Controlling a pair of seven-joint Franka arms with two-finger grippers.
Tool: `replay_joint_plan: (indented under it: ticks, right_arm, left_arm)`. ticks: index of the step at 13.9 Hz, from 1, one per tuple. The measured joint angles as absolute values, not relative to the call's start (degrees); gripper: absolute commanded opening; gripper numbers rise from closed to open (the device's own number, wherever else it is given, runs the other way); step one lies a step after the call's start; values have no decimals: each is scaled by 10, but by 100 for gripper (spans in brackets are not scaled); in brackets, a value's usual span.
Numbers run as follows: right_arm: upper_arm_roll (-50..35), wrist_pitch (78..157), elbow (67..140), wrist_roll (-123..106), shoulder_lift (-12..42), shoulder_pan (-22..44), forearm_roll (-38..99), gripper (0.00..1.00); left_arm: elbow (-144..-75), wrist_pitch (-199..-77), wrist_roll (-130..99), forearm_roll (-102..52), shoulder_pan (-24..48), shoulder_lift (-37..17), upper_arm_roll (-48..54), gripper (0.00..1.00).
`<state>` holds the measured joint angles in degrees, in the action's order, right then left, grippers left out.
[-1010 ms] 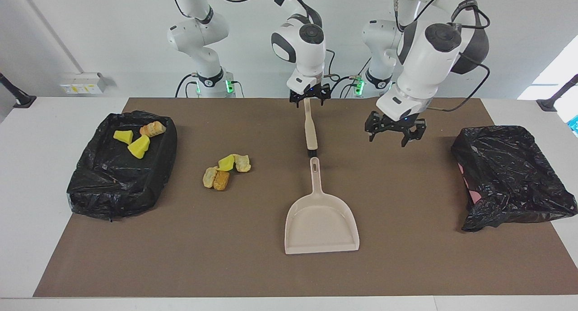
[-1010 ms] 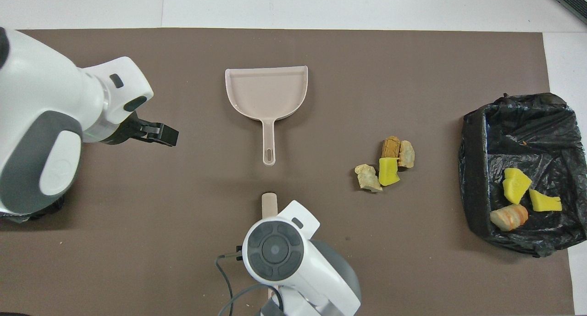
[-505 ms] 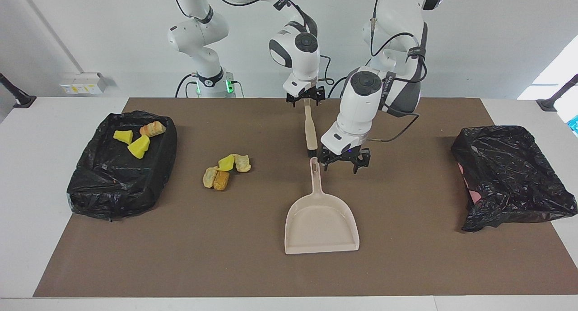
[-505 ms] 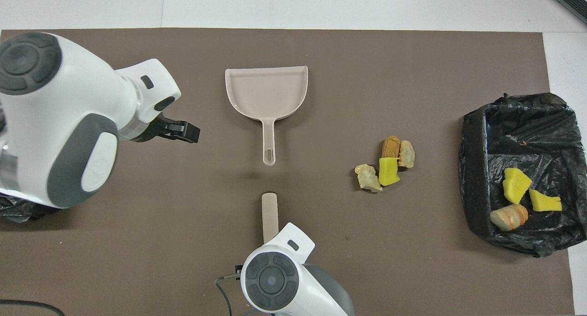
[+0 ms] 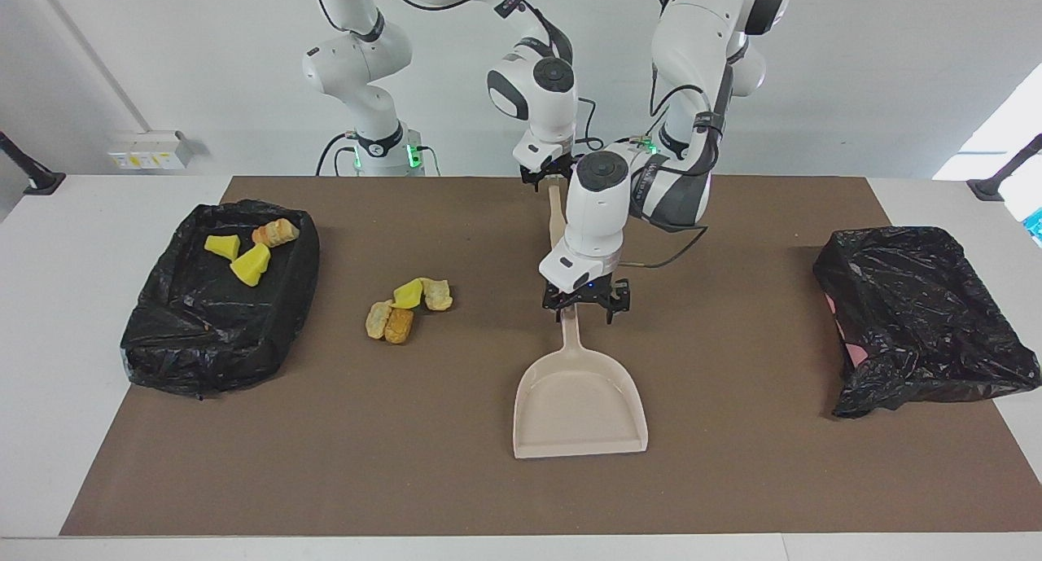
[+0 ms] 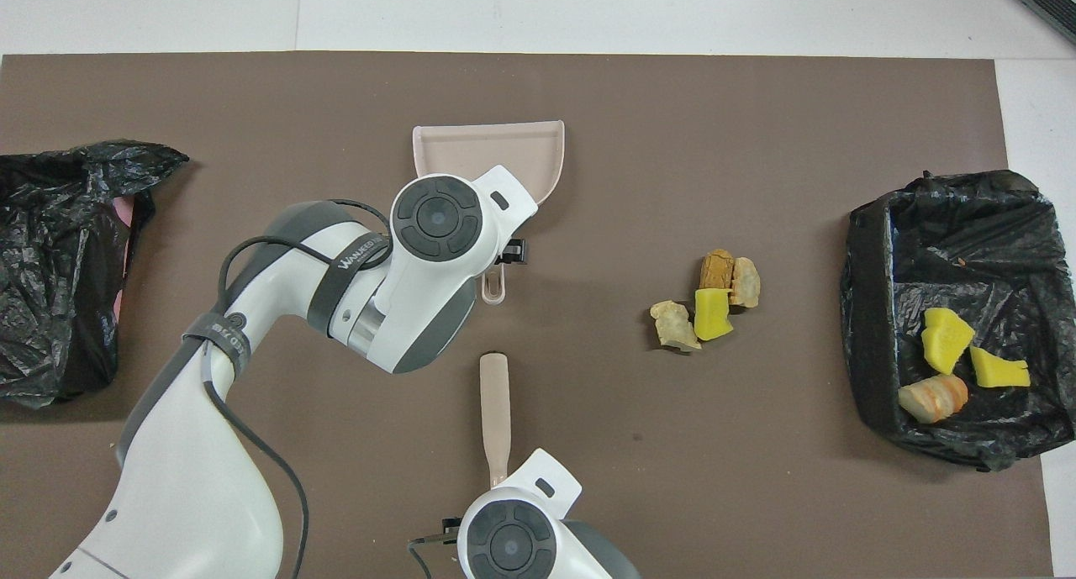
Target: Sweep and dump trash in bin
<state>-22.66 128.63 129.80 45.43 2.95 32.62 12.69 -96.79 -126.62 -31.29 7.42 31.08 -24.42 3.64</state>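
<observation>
Now | trash (image 5: 407, 307) cluster's long axis crosswise | left tool (image 5: 586, 300) spread over dustpan (image 5: 580, 398) handle | right tool (image 5: 556, 173) closing on brush (image 5: 557, 219)

Left gripper (image 5: 586, 299) low over the table's middle, wrist pointing straight down, elbow bent back toward the base. Right gripper (image 5: 553, 173) near the table's robot-side edge, mid-length, fingers pointing down.

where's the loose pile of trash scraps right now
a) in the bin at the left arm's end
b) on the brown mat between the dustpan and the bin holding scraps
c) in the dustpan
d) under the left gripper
b: the trash lies on the mat, beside the dustpan and short of the bin.
</observation>
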Motion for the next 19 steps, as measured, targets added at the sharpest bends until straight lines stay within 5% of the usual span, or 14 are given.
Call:
replay_joint_plan:
  ticks: [4,9,13,14,16,17,19]
  right_arm:
    - [-226,1287,1299,454,29,326,127,0]
    - [-219,1284,1296,453,25,322,117,0]
    - [-217,1177,1286,404,-45,253,89,0]
    - [-216,1143,1285,380,-75,223,87,0]
    - [-213,1089,1286,333,-126,156,75,0]
    - [-212,1074,1286,311,-142,122,71,0]
    - [-211,1058,1287,248,-157,54,61,0]
  left_arm:
    - [-962,-1266,-347,75,311,-245,35,63]
    - [-962,-1266,-357,75,311,-245,35,63]
    - [-962,-1266,-357,75,311,-246,35,61]
    - [-962,-1266,-357,75,311,-246,35,56]
    - [-963,-1266,-357,75,312,-247,36,9]
    - [-963,-1266,-357,76,313,-247,36,0]
    - [-964,-1266,-352,77,313,-247,37,0]
